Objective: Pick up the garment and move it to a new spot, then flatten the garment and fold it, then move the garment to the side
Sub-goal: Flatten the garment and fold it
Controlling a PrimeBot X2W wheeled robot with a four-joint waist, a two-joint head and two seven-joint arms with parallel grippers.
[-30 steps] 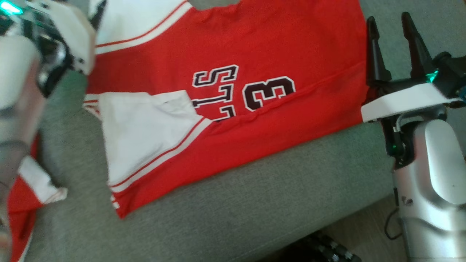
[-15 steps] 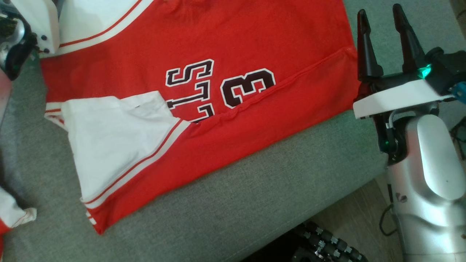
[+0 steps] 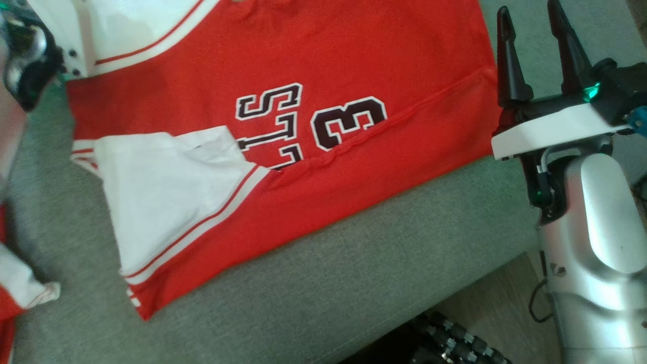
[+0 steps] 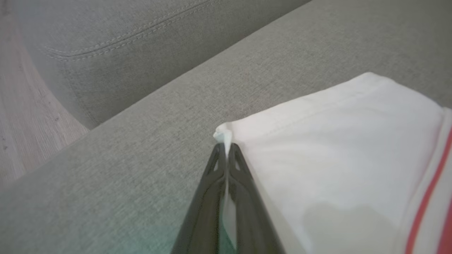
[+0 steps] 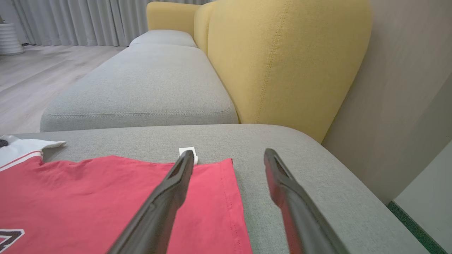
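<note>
The garment (image 3: 354, 60) is a red jersey with white sleeves and dark lettering, spread flat on the grey sofa seat (image 3: 354, 283). One white sleeve (image 3: 167, 192) is folded in over the front. My left gripper (image 4: 225, 146) is shut on the corner of the other white sleeve (image 4: 335, 141), a tuft of cloth poking out past the fingertips. In the head view its wrist sits at the top left by that sleeve. My right gripper (image 3: 528, 10) stands open at the jersey's right hem, one finger over the red cloth (image 5: 106, 197), the other over bare cushion.
A yellow backrest (image 5: 282, 60) rises behind the seat, with more grey cushions (image 5: 141, 81) beyond. A red and white piece of cloth (image 3: 20, 298) lies at the left edge. Wooden floor (image 3: 495, 303) and a black ribbed part (image 3: 455, 344) lie below the seat's front edge.
The head camera has swung, shifting the whole picture left and then slightly back. My left gripper has shut on the sleeve corner. The right gripper stays open by the hem.
</note>
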